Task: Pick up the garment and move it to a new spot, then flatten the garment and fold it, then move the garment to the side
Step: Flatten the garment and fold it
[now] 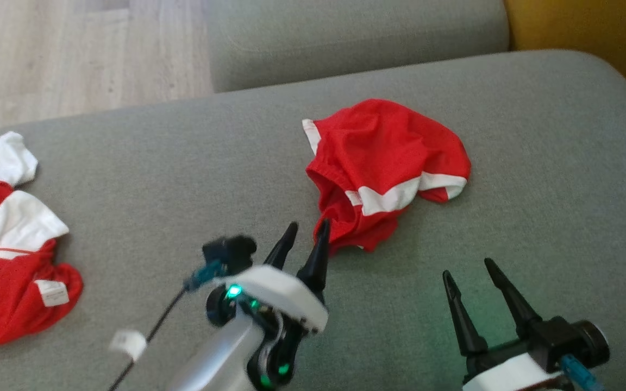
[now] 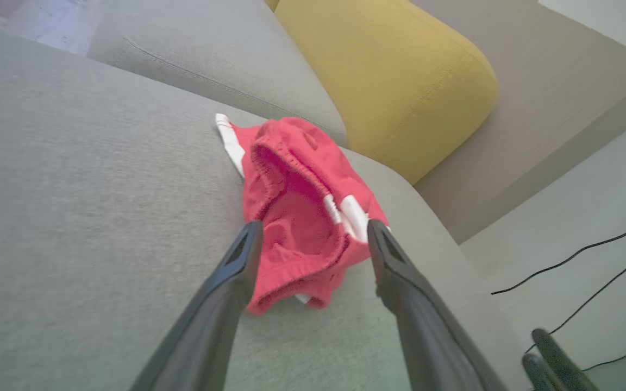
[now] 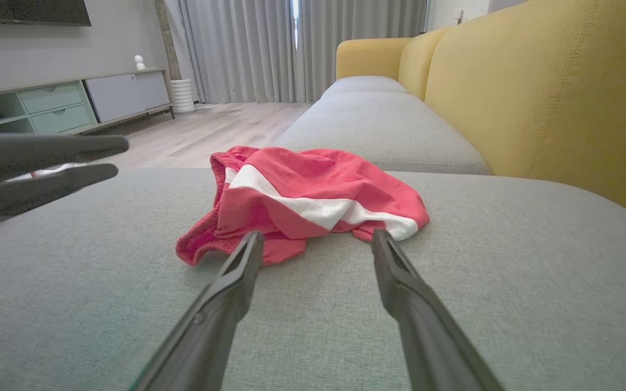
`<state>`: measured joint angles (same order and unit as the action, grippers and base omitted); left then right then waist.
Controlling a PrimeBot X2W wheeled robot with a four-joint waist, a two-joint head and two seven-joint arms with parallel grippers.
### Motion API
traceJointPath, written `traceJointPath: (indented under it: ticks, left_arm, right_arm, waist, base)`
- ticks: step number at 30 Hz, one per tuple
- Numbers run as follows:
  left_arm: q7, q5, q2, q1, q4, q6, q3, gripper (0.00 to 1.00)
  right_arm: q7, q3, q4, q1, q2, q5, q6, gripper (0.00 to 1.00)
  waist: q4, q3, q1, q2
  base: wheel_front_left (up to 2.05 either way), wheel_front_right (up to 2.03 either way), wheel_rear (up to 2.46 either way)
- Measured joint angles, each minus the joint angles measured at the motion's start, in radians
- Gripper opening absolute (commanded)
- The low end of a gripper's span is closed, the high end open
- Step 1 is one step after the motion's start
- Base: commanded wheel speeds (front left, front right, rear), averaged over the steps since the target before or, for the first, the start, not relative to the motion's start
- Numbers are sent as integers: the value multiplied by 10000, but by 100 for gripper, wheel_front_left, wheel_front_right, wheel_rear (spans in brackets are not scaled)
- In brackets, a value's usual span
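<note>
The garment (image 1: pixel 383 163) is a small pair of red shorts with white bands, crumpled in a heap, its stretchy waist gaping open. It lies on the grey seat (image 1: pixel 182 163), close to the far edge. The left gripper (image 1: pixel 308 225) hangs just at its near end, fingers apart, holding nothing. The right gripper (image 1: pixel 468 269) is apart too, over bare seat. Wide bare seat lies left and right; another red and white cloth (image 1: pixel 8 244) sits far left.
</note>
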<state>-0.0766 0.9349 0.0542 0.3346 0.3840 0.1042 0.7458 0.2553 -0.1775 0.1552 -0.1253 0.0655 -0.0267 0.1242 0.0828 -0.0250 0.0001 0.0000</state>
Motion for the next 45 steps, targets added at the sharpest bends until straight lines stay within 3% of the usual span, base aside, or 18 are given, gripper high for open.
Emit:
traceJointPath:
  ticks: [7, 11, 22, 23, 27, 35, 40, 45]
  left_arm:
    - [727, 2374, -35, 1538, 650, 96, 1191, 100]
    - [430, 2763, -33, 2190, 1342, 278, 1551, 100]
    - [-303, 4006, -48, 3260, 2420, 86, 2633, 100]
    - [-324, 4086, -48, 3296, 2472, 81, 2704, 96]
    - [-545, 4391, -48, 3462, 2635, -69, 3014, 3]
    - [-1037, 4673, -61, 3733, 2872, -623, 3624, 0]
    - [-1567, 4071, -17, 3999, 3396, -696, 3762, 0]
    - [-1666, 3613, 428, 3975, 3267, -696, 3553, 0]
  right_arm:
    - [0, -33, -88, 510, 119, 0, 0, 100]
    - [0, -84, -127, 684, 125, 0, 0, 100]
    - [0, 127, -192, 769, 115, 8, 0, 100]
    - [0, 128, -192, 771, 115, 19, 0, 100]
    - [0, 128, -192, 771, 113, 19, 0, 100]
    - [0, 171, -176, 771, 109, 19, 0, 100]
    - [0, 267, -150, 772, 111, 15, 0, 100]
    - [2, 545, -155, 771, 111, 13, 0, 100]
  waist:
    - [356, -546, -1, 0]
    - [582, -821, 0, 0]
    - [972, -1270, -1, 0]
    - [989, -1276, -1, 0]
    - [1025, -1277, -1, 0]
    - [924, -1213, -1, 0]
    - [595, -1089, -2, 0]
    - [208, -1019, -2, 0]
  base:
    - [0, 0, 0]
    - [0, 0, 0]
    - [0, 0, 0]
    - [0, 0, 0]
    - [0, 0, 0]
    - [0, 0, 0]
    - [0, 0, 0]
    - [0, 0, 0]
